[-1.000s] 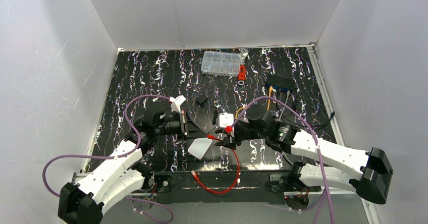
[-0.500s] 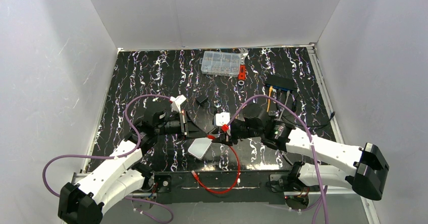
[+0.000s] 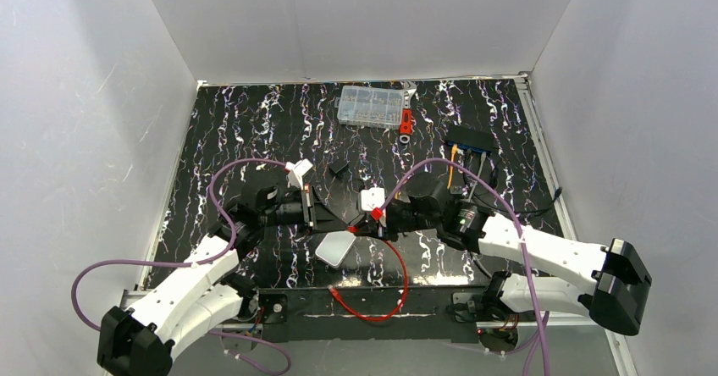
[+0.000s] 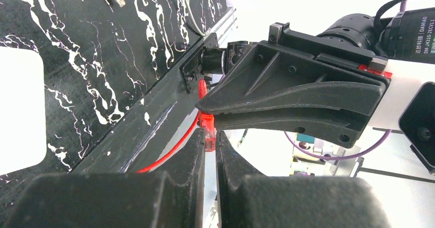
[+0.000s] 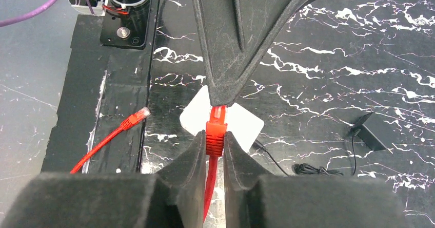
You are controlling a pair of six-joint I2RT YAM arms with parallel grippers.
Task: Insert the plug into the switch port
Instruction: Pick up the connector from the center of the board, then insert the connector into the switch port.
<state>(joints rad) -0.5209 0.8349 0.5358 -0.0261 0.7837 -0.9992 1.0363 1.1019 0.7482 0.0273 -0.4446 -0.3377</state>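
The left jaws and the right jaws are both clenched on the red connector (image 5: 216,133) of the red wire (image 3: 400,291), above the desk's (image 3: 254,122) front half. The orange cable (image 3: 451,163) lies by the black switch (image 3: 471,139) toward the far right corner, well apart from them; its plug is too small to discern.
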